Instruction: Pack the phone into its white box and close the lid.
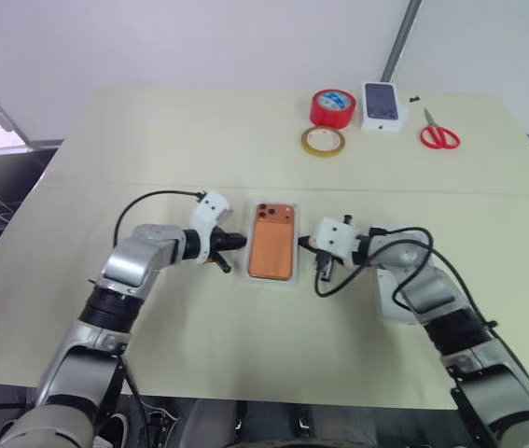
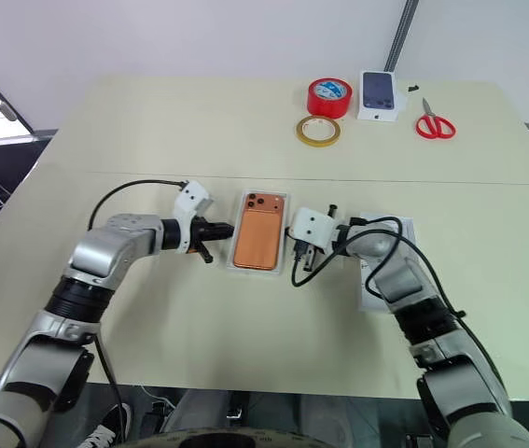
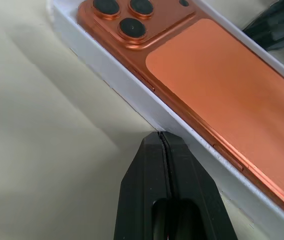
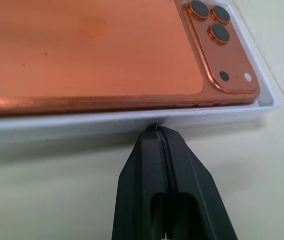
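Observation:
The orange phone lies camera side up inside the white box at the middle of the table. My left gripper is shut, and its tip rests against the box's left long wall. On the opposite side my right gripper is shut too, with its tip against the right long wall. Neither gripper holds anything. A white tray that looks like the lid lies on the table under my right forearm, mostly hidden by it.
At the far side of the table stand a red tape roll, a tan tape ring, a small white box with a dark phone picture and red scissors. Cables loop off both wrists.

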Available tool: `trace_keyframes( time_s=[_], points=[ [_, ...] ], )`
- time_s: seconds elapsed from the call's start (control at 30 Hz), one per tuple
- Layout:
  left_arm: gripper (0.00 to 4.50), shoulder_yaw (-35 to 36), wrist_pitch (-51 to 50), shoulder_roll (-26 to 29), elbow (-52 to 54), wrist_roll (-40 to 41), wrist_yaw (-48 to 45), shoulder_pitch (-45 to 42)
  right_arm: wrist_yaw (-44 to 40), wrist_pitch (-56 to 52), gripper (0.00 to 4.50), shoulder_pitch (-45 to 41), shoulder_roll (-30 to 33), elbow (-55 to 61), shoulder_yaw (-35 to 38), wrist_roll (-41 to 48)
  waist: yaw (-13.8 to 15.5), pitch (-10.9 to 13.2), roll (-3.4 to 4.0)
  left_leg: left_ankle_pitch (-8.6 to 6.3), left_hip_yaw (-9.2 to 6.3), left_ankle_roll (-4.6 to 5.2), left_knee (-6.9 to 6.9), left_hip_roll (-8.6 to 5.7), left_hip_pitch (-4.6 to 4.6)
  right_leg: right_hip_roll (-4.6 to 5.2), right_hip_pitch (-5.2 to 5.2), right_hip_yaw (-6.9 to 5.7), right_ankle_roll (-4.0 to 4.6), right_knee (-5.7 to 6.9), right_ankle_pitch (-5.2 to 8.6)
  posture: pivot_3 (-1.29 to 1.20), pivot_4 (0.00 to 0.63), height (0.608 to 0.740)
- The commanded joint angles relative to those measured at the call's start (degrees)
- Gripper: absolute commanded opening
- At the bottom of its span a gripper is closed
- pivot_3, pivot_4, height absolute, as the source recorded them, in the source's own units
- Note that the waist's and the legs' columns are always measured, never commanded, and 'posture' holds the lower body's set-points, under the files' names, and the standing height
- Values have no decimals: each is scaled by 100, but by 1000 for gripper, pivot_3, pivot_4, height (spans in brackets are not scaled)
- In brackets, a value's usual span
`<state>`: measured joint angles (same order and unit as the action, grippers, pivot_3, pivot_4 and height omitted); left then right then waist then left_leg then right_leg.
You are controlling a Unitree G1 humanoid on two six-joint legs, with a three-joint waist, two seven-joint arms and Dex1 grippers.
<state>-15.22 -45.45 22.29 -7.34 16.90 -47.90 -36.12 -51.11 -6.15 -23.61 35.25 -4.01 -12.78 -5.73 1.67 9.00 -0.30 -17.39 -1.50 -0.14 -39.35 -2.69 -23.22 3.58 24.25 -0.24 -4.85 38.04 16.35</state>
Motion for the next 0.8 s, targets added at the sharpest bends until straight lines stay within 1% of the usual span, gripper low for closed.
trace_keyframes(
  time_s=[0.03, 0.1, 0.17, 0.33, 0.5, 0.63, 0.7, 0.8],
  points=[
    [30, -570, 51, -555, 47, 116, -436, -266, -239, -216, 0, 381, 283, 724, 241, 288, 35, 0, 0, 0, 0, 1, -1, 0, -1, 0, -1, 0, 0, -2, 0, 0, 150, 740],
    [30, -761, 221, -820, -159, -49, -469, -445, -266, -453, 0, 671, 499, 1036, 539, 432, 91, 0, -1, 0, 0, 1, -1, 0, -2, 0, -1, 0, 0, -3, 0, 0, 150, 740],
    [30, -894, 310, -1062, -345, -160, -510, -551, -264, -588, 0, 923, 689, 1246, 775, 502, 75, 0, -1, -1, -1, 3, -4, -1, -3, -1, -3, 0, 0, -5, 0, 0, 150, 740],
    [30, -1046, 617, -1411, -783, -441, -610, -713, -288, -656, 0, 1495, 1085, 1452, 1170, 534, 51, 0, -1, -3, 3, 6, -5, 0, -2, -2, -3, 0, -2, -5, 1, 0, 150, 740],
    [30, -1081, 688, -1467, -894, -483, -885, -779, -146, -671, 0, 1686, 1144, 1529, 1395, 556, 42, 0, -1, -1, 4, 6, -6, 2, -1, -4, -4, 0, -2, -5, 1, 0, 150, 740],
    [30, -958, 881, -1470, -1121, -659, -729, -804, -236, -706, 0, 1788, 1205, 1636, 1417, 602, 45, 0, -1, 0, 4, 4, -7, 3, -1, -5, -4, 0, -2, -4, 1, 0, 150, 740],
    [30, -928, 874, -1415, -1118, -677, -777, -784, -138, -618, 0, 1793, 1212, 1536, 1422, 517, 45, 0, -1, 0, 4, 4, -7, 3, -1, -5, -4, 0, -2, -4, 1, 0, 150, 740],
    [30, -858, 949, -1360, -1094, -725, -687, -705, -216, -566, 0, 1807, 1324, 1469, 1416, 508, 45, 0, -1, 1, 4, 4, -9, 3, -1, -5, -4, 0, -2, -4, 1, 0, 150, 740]
  ],
)
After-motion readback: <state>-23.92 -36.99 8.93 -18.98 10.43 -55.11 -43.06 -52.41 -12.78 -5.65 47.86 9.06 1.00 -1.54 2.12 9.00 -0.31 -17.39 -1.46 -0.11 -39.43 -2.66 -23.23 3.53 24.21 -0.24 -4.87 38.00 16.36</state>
